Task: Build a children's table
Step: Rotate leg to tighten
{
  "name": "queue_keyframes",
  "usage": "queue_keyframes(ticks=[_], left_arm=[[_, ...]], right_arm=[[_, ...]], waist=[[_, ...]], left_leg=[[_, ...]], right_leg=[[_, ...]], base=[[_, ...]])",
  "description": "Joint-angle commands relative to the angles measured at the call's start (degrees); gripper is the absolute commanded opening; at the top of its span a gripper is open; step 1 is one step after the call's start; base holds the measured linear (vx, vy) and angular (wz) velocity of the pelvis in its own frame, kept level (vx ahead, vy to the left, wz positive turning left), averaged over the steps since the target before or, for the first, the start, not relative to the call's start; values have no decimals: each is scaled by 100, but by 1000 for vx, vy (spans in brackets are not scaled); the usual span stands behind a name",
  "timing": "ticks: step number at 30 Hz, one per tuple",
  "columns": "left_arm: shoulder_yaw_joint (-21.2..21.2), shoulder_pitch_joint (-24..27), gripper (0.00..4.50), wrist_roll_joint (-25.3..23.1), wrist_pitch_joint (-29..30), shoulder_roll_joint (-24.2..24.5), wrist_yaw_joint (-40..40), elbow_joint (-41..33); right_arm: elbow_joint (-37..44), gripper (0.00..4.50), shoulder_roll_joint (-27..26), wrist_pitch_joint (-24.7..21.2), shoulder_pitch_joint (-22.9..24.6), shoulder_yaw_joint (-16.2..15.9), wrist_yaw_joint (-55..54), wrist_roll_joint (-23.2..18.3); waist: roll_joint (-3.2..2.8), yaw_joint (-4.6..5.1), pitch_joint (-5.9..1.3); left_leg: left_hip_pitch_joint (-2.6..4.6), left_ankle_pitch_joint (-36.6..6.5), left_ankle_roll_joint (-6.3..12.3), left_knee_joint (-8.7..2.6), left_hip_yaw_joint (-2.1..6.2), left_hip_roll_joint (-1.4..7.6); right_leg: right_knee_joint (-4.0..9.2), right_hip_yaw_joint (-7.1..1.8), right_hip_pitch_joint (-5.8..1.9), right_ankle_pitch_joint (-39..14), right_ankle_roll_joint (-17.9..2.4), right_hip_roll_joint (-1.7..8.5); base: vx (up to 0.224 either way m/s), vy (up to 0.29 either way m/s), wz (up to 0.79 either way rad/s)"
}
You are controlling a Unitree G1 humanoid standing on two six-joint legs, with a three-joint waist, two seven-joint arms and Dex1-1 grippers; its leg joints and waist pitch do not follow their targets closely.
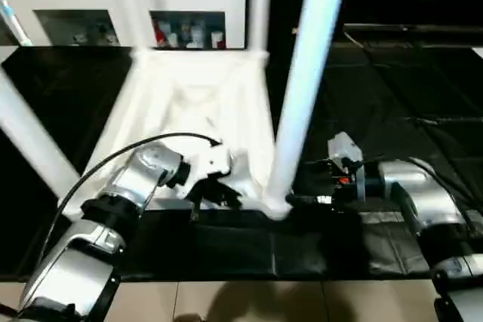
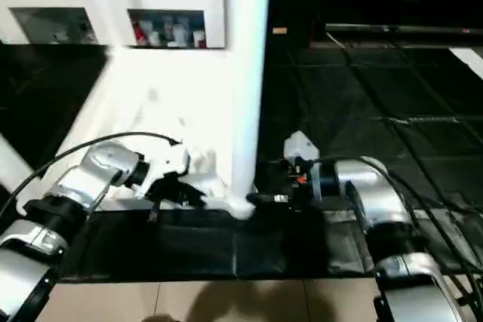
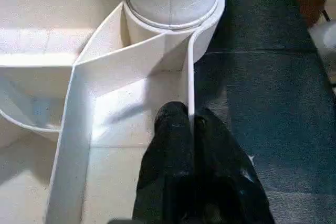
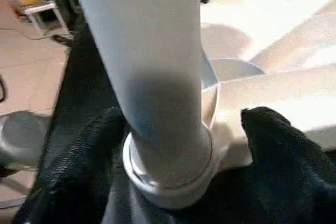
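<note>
Nearest the robot, the left gripper [image 3: 191,129] is pinched shut on the thin white plastic side wall [image 3: 190,82] of the upturned rectangular white plastic table top [image 1: 189,103], one black finger [image 3: 170,145] inside the rim, the other outside. Across from it, the right gripper [image 4: 181,129] stands open, its two black fingers either side of the long tapered round white plastic leg [image 1: 306,81] right at the base, where the leg sits in the round corner socket [image 4: 173,182]; whether the pads touch it I can't tell.

The top lies ribs-up on the black mat [image 1: 392,103], and further back more white legs rise, one at the far corner [image 1: 258,5], one leaning out on the left [image 1: 30,141]. Beyond stands a white glass-door cabinet [image 1: 128,13].

This looks like light, stiff, smooth moulded plastic, so likely slippery. That thin wall may flex, so a steadier hold is low on the leg near the socket, where leverage is smallest.
</note>
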State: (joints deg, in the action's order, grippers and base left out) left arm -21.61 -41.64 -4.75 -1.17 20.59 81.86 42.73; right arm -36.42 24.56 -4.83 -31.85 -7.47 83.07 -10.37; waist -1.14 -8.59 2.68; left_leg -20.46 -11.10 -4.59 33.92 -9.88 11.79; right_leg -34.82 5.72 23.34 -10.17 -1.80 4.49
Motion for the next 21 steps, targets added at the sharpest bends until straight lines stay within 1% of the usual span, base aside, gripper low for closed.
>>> queue_keyframes(ticks=[1,3,4,5,6,12,13,14,15,21], left_arm=[[-239,-183,0,-80,-170,-36,348,-6],[-241,-191,0,-79,-185,-37,348,14],[-237,-201,0,-81,-211,-42,357,45],[-237,-201,0,-81,-211,-42,357,45],[-235,-203,0,-86,-236,-43,360,74],[-234,-210,0,-142,-309,-7,291,206],[-227,-214,0,-148,-319,-6,288,226],[-226,-215,0,-150,-320,-7,285,230],[-220,-219,0,-151,-320,-8,272,249],[-184,-228,0,-100,-267,-34,255,325]], right_arm=[[-80,335,-22,29,-161,-76,162,-27],[-110,313,-48,13,-177,-103,228,-34],[-150,313,-63,15,-194,-112,287,-34],[-150,295,-63,15,-194,-112,287,-34],[-166,295,-65,-23,-201,-139,383,-40],[-189,239,-64,-110,-202,-196,584,-95],[-196,239,-68,-118,-204,-206,608,-107],[-197,218,-68,-121,-204,-209,614,-109],[-199,211,-74,-129,-202,-216,636,-120],[-183,198,-110,-149,-149,-215,723,-170]], waist=[[47,46,-391],[52,56,-395],[48,59,-395],[46,64,-392],[54,63,-394],[37,63,-399],[45,64,-399],[45,64,-399],[41,61,-401],[41,56,-403]], left_leg=[[22,-773,456,-350,7,181],[10,-725,461,-347,12,174],[11,-733,467,-345,11,174],[9,-740,461,-349,12,178],[15,-749,456,-345,8,178],[12,-719,466,-343,12,179],[14,-727,463,-343,11,177],[13,-723,461,-342,10,174],[17,-714,451,-344,11,179],[20,-721,456,-340,10,177]], right_leg=[[386,-311,-361,-1006,-1260,421],[380,-305,-368,-992,-1243,419],[384,-303,-363,-1010,-1246,421],[387,-303,-364,-1033,-1241,424],[389,-305,-362,-1052,-1236,420],[378,-302,-364,-979,-1260,415],[383,-302,-365,-1001,-1245,413],[382,-302,-365,-1005,-1242,413],[380,-302,-363,-989,-1249,414],[376,-301,-363,-961,-1276,416]], base=[[0,0,0],[0,0,0],[0,0,0],[0,0,0],[0,0,0],[0,0,0],[0,0,0],[0,0,0],[0,0,0],[0,0,0]])
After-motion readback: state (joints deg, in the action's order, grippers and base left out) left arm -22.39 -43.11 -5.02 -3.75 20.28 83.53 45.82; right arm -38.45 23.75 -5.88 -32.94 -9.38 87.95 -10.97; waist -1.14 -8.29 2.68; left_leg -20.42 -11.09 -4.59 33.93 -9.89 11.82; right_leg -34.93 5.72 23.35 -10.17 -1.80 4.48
